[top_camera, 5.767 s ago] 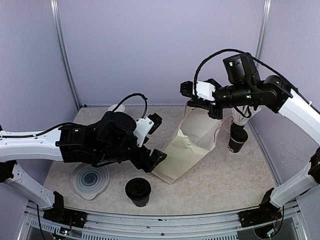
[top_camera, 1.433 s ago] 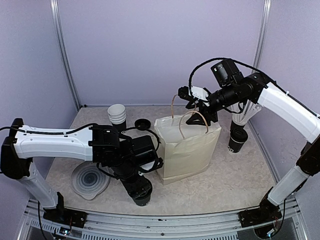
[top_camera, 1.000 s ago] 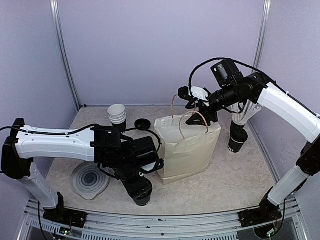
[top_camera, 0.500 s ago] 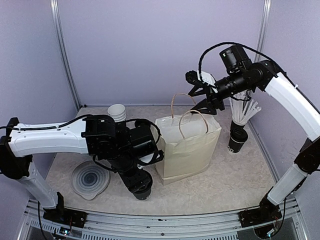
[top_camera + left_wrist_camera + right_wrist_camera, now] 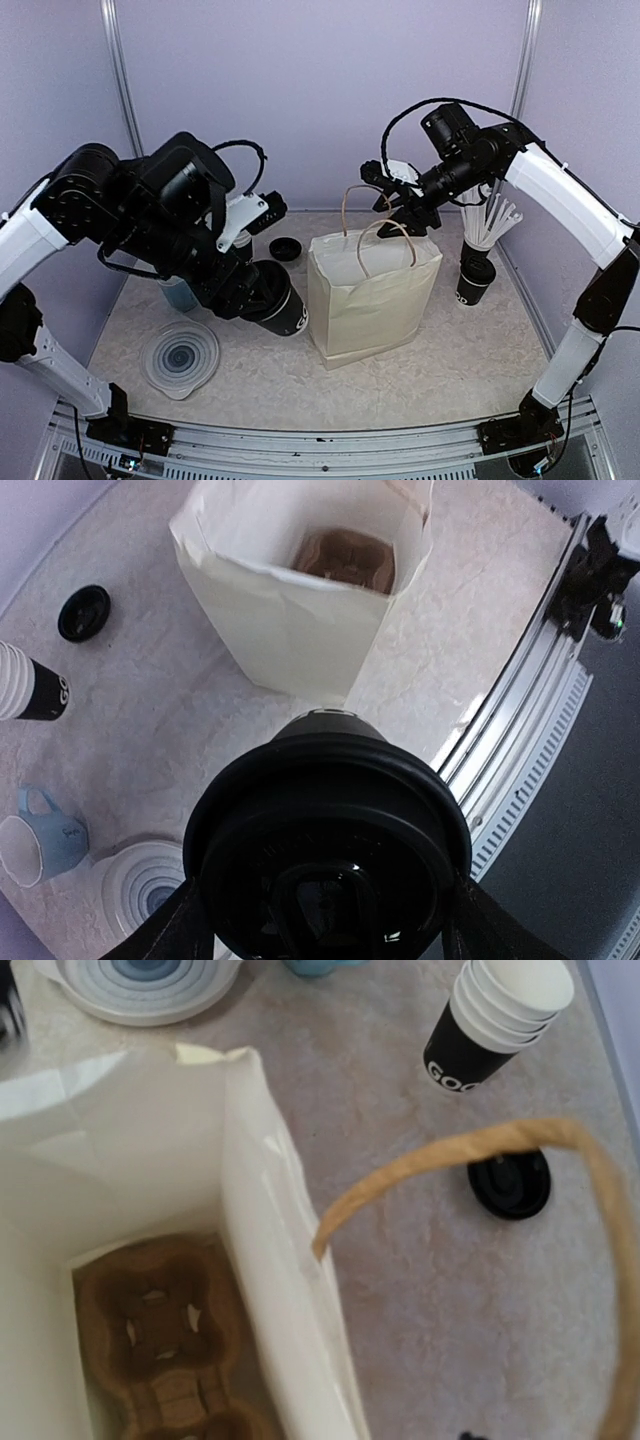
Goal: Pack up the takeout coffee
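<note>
Left end effector (image 5: 252, 292) pinching the lidded coffee cup (image 5: 282, 310), tilted, held clear of counter (image 5: 450, 360), just left of paper bag (image 5: 375, 290). Carrier tray (image 5: 160, 1345) lies in bag bottom. Right end effector (image 5: 405, 208) over bag's far rim by handles (image 5: 385, 235); partly open.

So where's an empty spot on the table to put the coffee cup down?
The biggest bare patch is front right, between the paper bag, the straw cup and the near rail. A smaller one lies between the stacked bowls and the bag. Back left is crowded: blue mug, nested cups, loose lid.
</note>
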Available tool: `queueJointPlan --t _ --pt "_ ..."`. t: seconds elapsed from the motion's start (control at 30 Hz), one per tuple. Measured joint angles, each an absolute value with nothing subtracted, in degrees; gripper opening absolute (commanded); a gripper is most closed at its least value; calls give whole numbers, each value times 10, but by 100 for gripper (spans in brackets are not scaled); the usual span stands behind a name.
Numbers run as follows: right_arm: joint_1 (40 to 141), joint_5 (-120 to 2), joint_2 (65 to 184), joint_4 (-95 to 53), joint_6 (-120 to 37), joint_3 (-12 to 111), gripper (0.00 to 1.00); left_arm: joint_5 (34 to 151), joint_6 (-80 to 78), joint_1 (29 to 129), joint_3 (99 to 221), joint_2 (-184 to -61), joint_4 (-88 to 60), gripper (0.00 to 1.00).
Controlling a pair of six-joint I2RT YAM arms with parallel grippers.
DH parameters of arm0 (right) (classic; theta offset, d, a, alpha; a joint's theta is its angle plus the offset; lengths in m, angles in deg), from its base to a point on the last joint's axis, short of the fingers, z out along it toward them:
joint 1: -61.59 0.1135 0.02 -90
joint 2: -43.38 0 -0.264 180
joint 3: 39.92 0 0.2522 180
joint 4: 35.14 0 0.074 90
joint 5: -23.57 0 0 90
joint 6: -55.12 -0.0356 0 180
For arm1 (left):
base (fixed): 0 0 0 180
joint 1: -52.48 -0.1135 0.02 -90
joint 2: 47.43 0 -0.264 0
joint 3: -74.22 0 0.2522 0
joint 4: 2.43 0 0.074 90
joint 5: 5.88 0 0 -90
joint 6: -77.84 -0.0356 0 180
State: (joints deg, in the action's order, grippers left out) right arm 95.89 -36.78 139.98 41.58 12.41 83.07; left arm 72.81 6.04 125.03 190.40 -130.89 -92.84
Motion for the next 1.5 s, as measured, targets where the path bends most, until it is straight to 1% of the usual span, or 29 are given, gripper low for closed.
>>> queueJointPlan --t 0.13,0.37,0.5,0.63,0.8,1.07,1.27,1.37,1.5 --pt "958 -369 1402 422 128 831 65 711 54 1251 1998 -1295 -929 59" --pt "940 -363 1402 425 137 831 69 682 -3 1236 2082 -1301 -874 61" --pt "907 -342 1400 434 138 836 70 687 -40 1215 2118 -1361 -830 60" --pt "874 -320 1379 439 139 829 70 689 -61 1202 2161 -1451 -812 59" --pt "856 -316 1306 420 135 751 69 692 -67 1185 2166 -1527 -807 58" --pt "856 -329 1242 380 119 603 68 724 -69 1187 2158 -1547 -808 58" --pt "856 -300 1213 378 117 592 66 717 -71 1202 2159 -1538 -809 59" --pt "864 -270 1189 380 120 593 65 701 -71 1204 2159 -1514 -809 59" --pt "885 -244 1188 387 124 596 65 681 -71 1204 2163 -1468 -809 59"
